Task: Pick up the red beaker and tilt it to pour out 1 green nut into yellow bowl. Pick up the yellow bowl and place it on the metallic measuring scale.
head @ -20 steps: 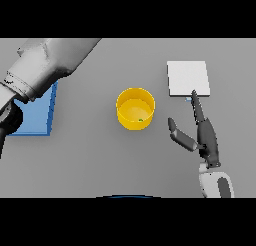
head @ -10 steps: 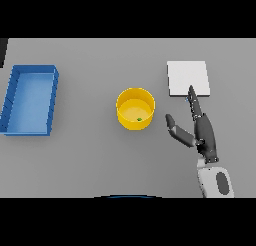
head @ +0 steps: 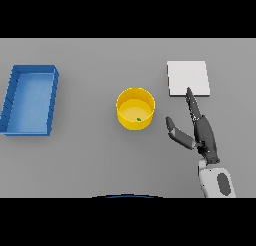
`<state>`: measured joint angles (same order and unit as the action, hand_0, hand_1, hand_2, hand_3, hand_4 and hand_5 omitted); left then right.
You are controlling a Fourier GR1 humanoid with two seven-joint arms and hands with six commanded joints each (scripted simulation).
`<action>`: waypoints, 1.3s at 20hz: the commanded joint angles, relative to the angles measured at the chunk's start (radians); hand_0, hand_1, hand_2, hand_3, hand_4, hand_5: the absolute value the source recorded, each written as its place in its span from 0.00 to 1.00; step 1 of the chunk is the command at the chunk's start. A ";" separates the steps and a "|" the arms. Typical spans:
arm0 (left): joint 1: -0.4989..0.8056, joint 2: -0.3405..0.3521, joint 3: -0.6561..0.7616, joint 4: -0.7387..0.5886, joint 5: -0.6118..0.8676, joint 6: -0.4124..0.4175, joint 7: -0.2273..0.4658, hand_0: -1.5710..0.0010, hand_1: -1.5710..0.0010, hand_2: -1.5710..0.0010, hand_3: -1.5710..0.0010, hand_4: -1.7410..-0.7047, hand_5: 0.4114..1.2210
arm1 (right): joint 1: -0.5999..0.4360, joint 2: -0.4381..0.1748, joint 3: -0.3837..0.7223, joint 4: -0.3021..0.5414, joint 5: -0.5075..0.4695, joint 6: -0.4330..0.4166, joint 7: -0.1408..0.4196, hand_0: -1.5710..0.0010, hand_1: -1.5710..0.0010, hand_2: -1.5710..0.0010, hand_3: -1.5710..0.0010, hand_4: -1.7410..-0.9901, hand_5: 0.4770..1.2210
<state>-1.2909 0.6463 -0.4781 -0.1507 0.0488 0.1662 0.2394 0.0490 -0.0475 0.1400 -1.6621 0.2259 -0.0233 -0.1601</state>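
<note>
A: Where does the job stand?

B: The yellow bowl (head: 135, 109) sits upright in the middle of the table (head: 100, 160), and a small green nut (head: 139, 119) lies inside it near the front. So I judge the pouring done; moving the bowl is the step in hand. No red beaker shows in the head view.

A: And the hands?

B: Only the right hand (head: 202, 135) shows, just to the right of the bowl and apart from it, fingers straight and spread from the thumb, holding nothing. The fingertips point up toward the scale (head: 188, 78), the flat pale square behind it. The left hand is out of sight.

A: Next move?

B: Probably slide the hand left, close round the bowl's wall, lift it level so the nut stays in, and set it on the scale. The blue tray (head: 30, 100) at far left plays no part.
</note>
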 commanded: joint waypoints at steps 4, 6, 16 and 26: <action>0.160 0.020 0.026 -0.154 0.123 0.065 0.060 0.00 0.00 0.00 0.13 0.00 1.00 | 0.005 -0.014 -0.010 0.005 0.006 -0.006 -0.006 1.00 1.00 1.00 1.00 0.73 0.30; 0.259 0.033 0.027 -0.277 0.178 0.115 0.103 0.00 0.00 0.00 0.12 0.00 1.00 | 0.001 -0.010 0.001 -0.003 0.016 -0.007 -0.006 1.00 1.00 1.00 1.00 0.72 0.31; 0.618 0.136 -0.065 -0.786 0.345 0.308 0.315 0.00 0.00 0.00 0.13 0.00 0.74 | 0.011 -0.006 0.001 -0.004 0.008 -0.004 0.001 1.00 1.00 1.00 1.00 0.76 0.27; 0.704 0.276 -0.148 -0.990 0.425 0.031 0.240 0.67 0.71 0.73 0.77 0.92 0.30 | -0.005 -0.012 0.000 0.005 0.015 -0.007 0.011 1.00 1.00 1.00 1.00 0.79 0.27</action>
<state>-0.5870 0.9226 -0.6262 -1.1408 0.4737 0.1978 0.4803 0.0441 -0.0598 0.1393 -1.6575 0.2409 -0.0310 -0.1474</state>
